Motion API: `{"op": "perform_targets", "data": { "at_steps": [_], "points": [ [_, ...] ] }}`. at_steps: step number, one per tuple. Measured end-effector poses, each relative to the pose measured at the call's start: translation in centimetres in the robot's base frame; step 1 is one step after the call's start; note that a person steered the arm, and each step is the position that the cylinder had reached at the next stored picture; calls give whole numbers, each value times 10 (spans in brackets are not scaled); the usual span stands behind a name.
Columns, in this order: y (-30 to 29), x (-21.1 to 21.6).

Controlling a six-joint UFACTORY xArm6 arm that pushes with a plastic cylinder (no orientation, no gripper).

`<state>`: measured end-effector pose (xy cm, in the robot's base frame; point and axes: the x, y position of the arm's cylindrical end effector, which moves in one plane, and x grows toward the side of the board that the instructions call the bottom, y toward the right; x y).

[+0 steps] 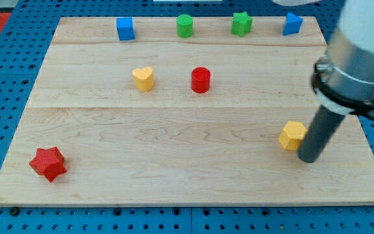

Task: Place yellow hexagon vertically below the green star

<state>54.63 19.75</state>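
1. Where the wooden desk (174,162) carries its blocks, eight can be counted: two blue, two green, two yellow, two red.
2. Along the view's top sit a blue cube (125,28), a green cylinder (185,26), the green star (241,23) and a second blue block (292,23).
3. Mid-board stand a yellow heart (143,78) and a red cylinder (201,80); a red star (48,163) lies at lower left.
4. The yellow hexagon (293,135) lies at lower right, touching my tip (308,158) on its left side.
5. My end effector is a plain rod; it grasps nothing, merely pressing beside the hexagon.
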Motion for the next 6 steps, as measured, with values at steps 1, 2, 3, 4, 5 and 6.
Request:
{"op": "perform_targets", "data": {
  "at_steps": [1,2,3,4,5,6],
  "points": [
    [-1,-11],
    [-18,-10],
    [-27,-12],
    [-34,-26],
    [-49,-53],
    [-76,-72]
  ]
}}
